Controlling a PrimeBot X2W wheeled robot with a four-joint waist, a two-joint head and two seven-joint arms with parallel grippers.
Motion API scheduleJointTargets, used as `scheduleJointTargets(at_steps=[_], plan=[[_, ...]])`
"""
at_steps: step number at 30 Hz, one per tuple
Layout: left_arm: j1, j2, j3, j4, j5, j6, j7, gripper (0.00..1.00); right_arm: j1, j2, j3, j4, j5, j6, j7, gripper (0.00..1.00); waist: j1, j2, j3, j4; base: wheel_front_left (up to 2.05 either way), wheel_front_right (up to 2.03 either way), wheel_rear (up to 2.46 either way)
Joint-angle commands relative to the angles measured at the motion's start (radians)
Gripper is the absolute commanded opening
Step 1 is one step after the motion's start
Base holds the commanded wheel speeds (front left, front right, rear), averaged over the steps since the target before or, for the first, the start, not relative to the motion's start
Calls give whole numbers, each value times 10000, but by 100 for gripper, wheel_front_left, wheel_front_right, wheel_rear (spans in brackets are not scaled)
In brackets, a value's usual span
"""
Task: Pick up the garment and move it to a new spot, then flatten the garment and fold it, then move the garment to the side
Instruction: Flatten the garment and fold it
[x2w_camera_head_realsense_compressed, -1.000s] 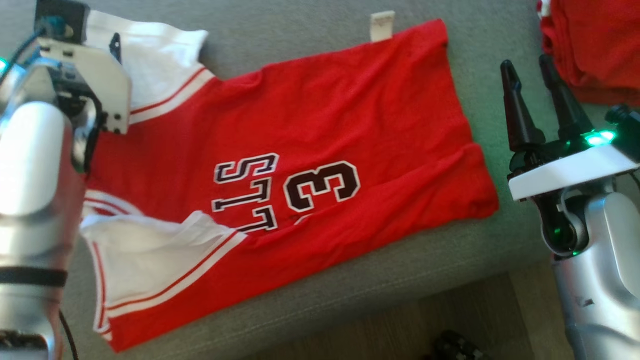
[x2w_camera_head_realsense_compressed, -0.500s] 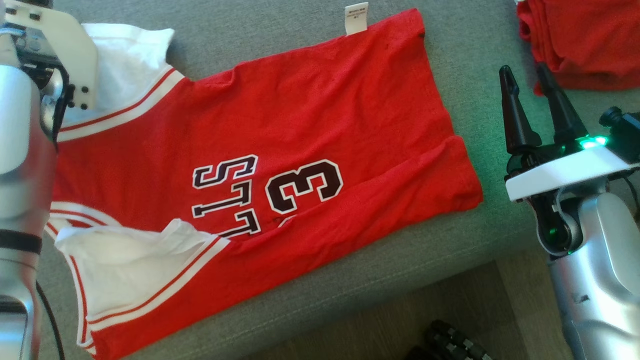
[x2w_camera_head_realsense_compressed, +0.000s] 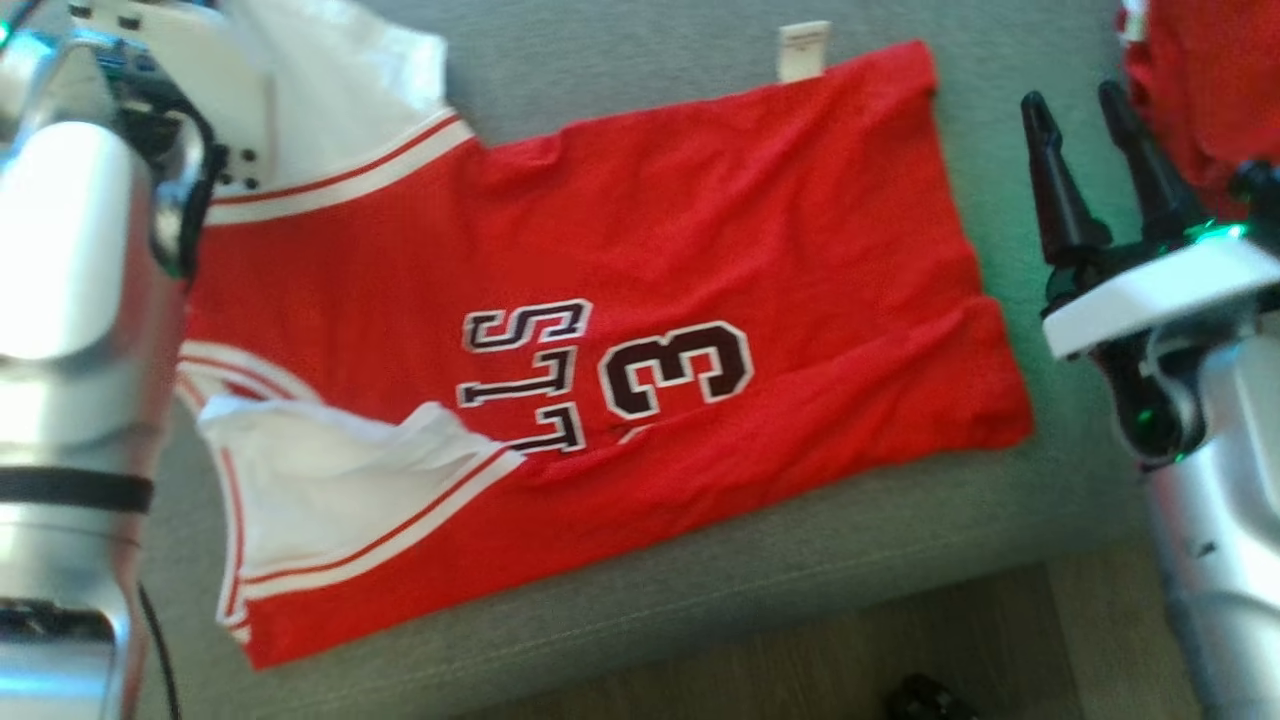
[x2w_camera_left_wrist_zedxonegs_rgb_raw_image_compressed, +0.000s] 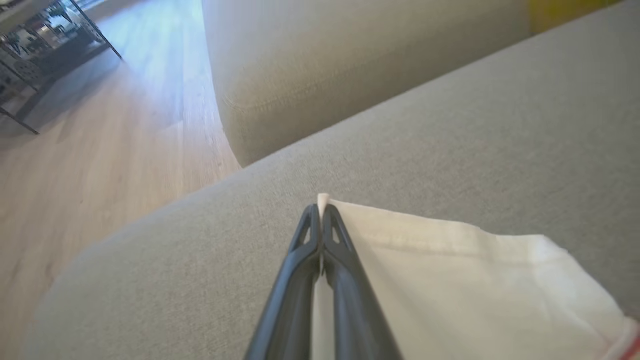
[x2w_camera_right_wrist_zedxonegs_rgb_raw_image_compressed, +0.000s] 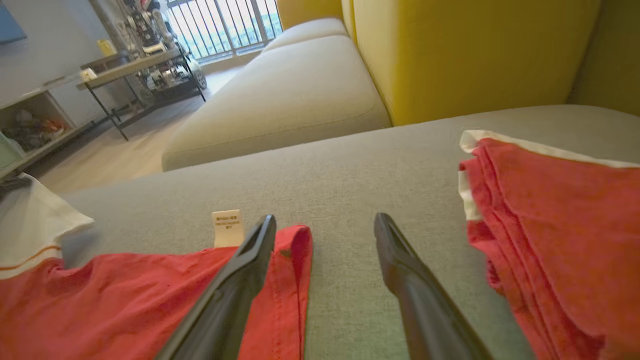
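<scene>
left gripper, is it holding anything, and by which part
The left gripper is shut on the jersey, pinching a corner of its white sleeve. The right gripper is open, holding nothing.

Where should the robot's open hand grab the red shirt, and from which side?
Probably the hem corner by the white tag, coming in from the robot's right over the bare cushion. The red shirt lies flat, so only its edges can be pinched, and the open right gripper hangs just beside that hem. The left gripper is shut on the white sleeve at the other end.
</scene>
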Motion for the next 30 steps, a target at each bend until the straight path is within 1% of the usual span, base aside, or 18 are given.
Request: scheduleJointTargets(at_steps=[1, 6, 10, 12, 15, 17, 18, 22, 30], plan=[[37, 271, 330, -682, -59, 182, -381, 0, -419, -304, 173, -119, 12, -2, 256, 100, 0, 0, -107, 469, 0, 0, 0], [844, -101, 281, -1967, -169, 573, -1259, 0, -1254, -979, 549, 668, 97, -2, 1062, 100, 0, 0, -194, 1218, 0, 0, 0], [1497, -350, 220, -2942, -262, 836, -1680, 0, -1881, -1634, 1302, 1558, -35, -2, 1593, 100, 0, 0, -254, 1695, 0, 0, 0], [1819, -491, 131, -3369, -254, 981, -1837, 0, -2170, -1861, 1620, 2080, 221, -2, 1864, 100, 0, 0, -297, 1903, 0, 0, 0], [2236, -680, -43, -3813, -266, 1098, -1935, 0, -2546, -2332, 2156, 2806, 306, -2, 2068, 100, 0, 0, -381, 2172, 0, 0, 0], [2446, -708, -115, -4013, -266, 1153, -1925, 0, -2729, -2571, 2569, 3258, 337, -2, 2221, 100, 0, 0, -427, 2261, 0, 0, 0], [2446, -708, -115, -4013, -266, 1153, -1925, 0, -2729, -2571, 2569, 3258, 337, -2, 2221, 100, 0, 0, -427, 2261, 0, 0, 0], [2800, -713, -230, -4284, -307, 1203, -1811, 0, -2960, -2907, 3358, 3956, 462, -2, 2420, 100, 0, 0, -526, 2346, 0, 0, 0], [3052, -488, -252, -4568, -323, 1298, -1611, 0, -3460, -3106, 4369, 4706, 1107, -2, 2079, 100, 0, 0, -570, 2314, 0, 0, 0]])
